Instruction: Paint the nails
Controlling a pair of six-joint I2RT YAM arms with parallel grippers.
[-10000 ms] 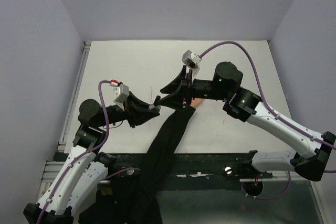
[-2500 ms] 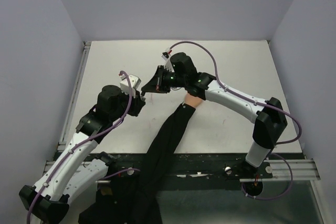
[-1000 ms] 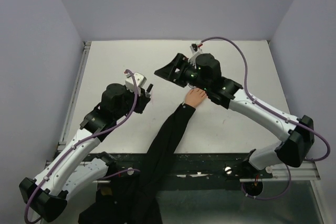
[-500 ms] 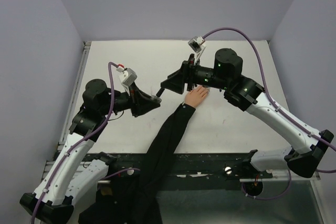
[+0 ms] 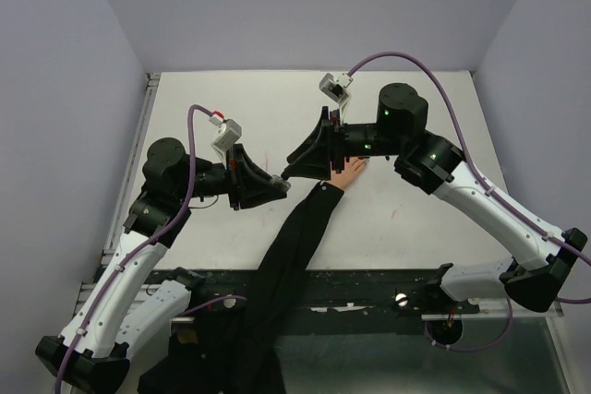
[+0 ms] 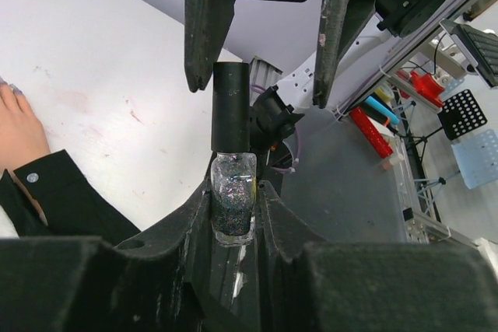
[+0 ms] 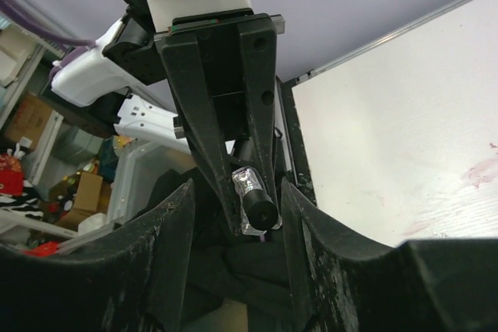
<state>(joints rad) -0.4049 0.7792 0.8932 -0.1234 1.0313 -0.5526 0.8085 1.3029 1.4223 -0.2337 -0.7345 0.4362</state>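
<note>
- The left arm [image 5: 152,219] is seen at the left of the top view, reaching rightward over the white table [image 5: 212,108].
- The left gripper [image 5: 275,188] is clamped on a small glass bottle [image 6: 232,211]. In the left wrist view the bottle is pinched between the two fingers [image 6: 198,219] at the lower centre, and glittery dark polish is seen through the glass.
- The black cap [image 6: 231,106] is on the bottle and points toward the right gripper.
- The right gripper [image 5: 294,171] is met tip to tip with the left one, just left of centre in the top view.
- Its fingers are parted and set on either side of the cap, with a gap on each side, so nothing is grasped by them. The same is shown in the right wrist view, where the cap is seen between the two near fingers [image 7: 175,246] without contact.
- The black sleeve [image 5: 295,251] is laid diagonally from the bottom centre of the top view up toward the middle of the table.
- The pale hand [image 5: 349,171] is laid flat on the table at the sleeve's upper end, just right of the grippers and partly covered by the right arm [image 5: 480,205].
- The nails [image 6: 14,89] are at the hand's fingertips. One greyish nail is caught at the far left edge of the left wrist view; in the top view they are too small to be made out.
- Faint reddish marks [image 6: 78,101] are seen on the table near the hand.
</note>
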